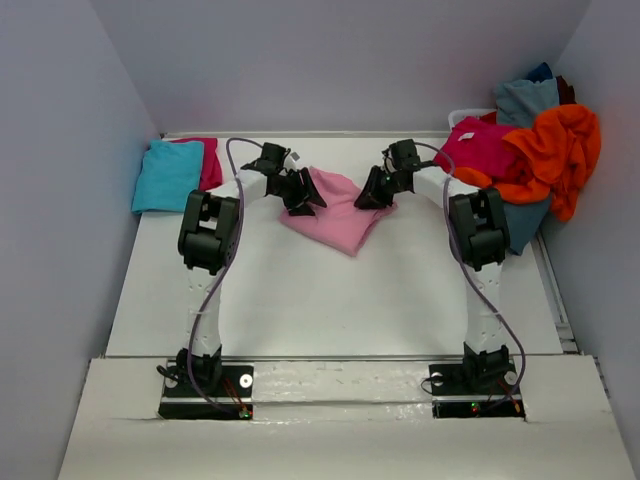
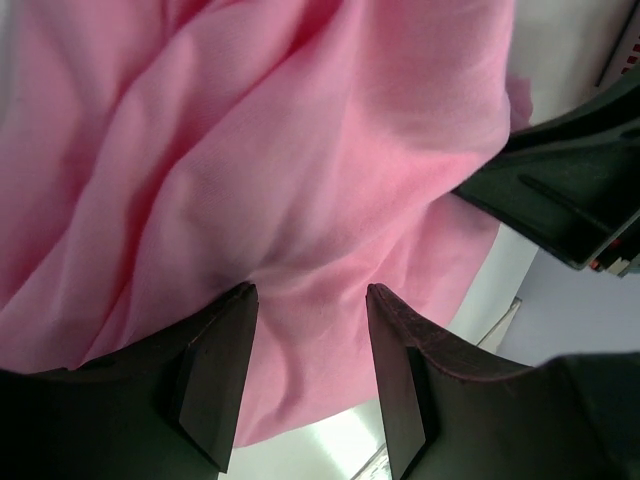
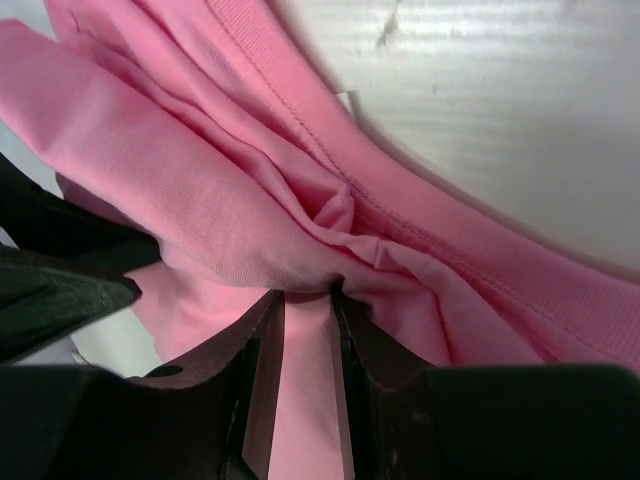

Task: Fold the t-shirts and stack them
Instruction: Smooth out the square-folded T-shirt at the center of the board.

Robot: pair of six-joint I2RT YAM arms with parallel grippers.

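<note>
Early fold step, pink t-shirt (image 1: 342, 222): right gripper (image 3: 307, 293) fingers pinch fold; left gripper (image 2: 310, 290) fingers apart, empty; next, left must close on cloth

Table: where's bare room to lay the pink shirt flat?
Bare: the table between the left arm and right arm, nearer than the pink shirt. Crowded: turquoise shirt back left, orange-and-magenta pile back right.

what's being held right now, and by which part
Right gripper pinches a bunched fold of the light pink t-shirt beside its stitched edge; left gripper open.
</note>
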